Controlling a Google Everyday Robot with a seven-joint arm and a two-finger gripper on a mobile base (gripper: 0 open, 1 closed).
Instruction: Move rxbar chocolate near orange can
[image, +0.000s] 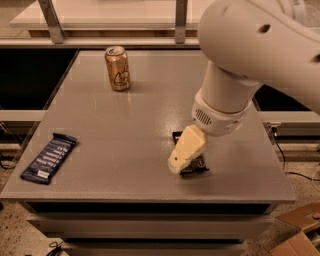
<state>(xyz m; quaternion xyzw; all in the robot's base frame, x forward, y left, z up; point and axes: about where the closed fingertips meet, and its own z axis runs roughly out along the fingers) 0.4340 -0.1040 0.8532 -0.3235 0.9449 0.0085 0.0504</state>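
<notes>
Rxbar chocolate (199, 165), one in number, lies flat on the table right of centre in the frame, toward the near edge; most of it is covered, with only a dark corner at its far end and a strip of its near end showing. Directly over it sits the gripper (181, 156), one unit, cream-coloured, angled down toward the lower left, its tip at or just above the wrapper; contact cannot be confirmed. How far the claw is open, and whether it has hold of anything, cannot be told from this view. The white arm (250, 55) carrying it fills the upper right of the frame. Orange can (117, 68), one, stands upright in the upper left part of the table, well apart from the black bar. One dark blue bar wrapper (49, 157) with white lettering lies flat near the left edge, set at a diagonal, well apart from both the can and the black bar. The table (125, 125) has a plain grey matte top with a darker lower tier beneath its front edge. Behind it, two metal uprights (180, 20) rise in front of a pale surface. Speckled flooring shows at the lower corners, with brown cardboard (296, 236) at the lower right and a dark cable (283, 156) hanging by the right side.
</notes>
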